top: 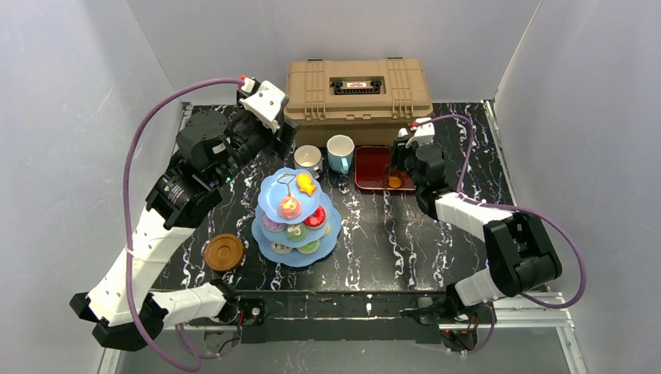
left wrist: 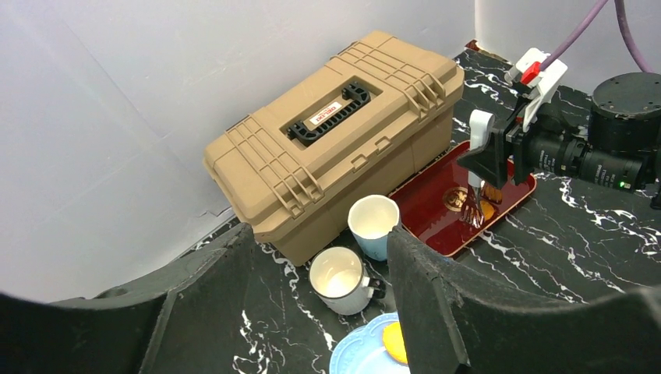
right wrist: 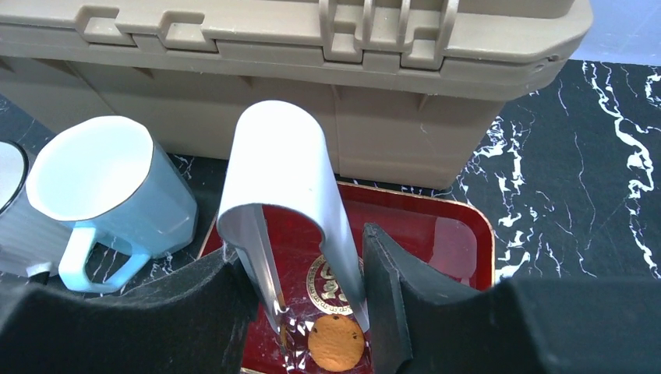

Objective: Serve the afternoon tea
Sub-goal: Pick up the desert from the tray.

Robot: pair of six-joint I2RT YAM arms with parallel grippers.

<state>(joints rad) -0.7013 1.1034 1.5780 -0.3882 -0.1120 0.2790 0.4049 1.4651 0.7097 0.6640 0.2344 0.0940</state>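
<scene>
Your right claw (right wrist: 300,257) is clenched on the white tongs (right wrist: 281,164), fingers pressed to both arms. The metal tips reach down to a small round orange-brown biscuit (right wrist: 335,343) on the dark-red tray (right wrist: 460,241). You cannot tell whether the tips are pinching it.

The tray's far edge lies just in front of the tan toolbox (top: 357,89), which stands along the back edge of the surface (top: 390,241). There is little room behind the tongs.

The light-blue mug (right wrist: 132,187) stands just beside the tray's left edge, with the white mug (left wrist: 339,276) just left of that. Both are close to the toolbox front.

Your left claw (left wrist: 319,241) is released, with its fingers spread wide and nothing between them. It hangs above the mugs, near the toolbox's left end.

The light-blue cake stand (top: 273,195) sits mid-surface, nearer you than the mugs, with donuts and cakes on all three tiers. One brown saucer (top: 224,252) lies left of it, near the front-left edge.

Your widest open room is the bare marble to the right of the stand, in front of the tray.
</scene>
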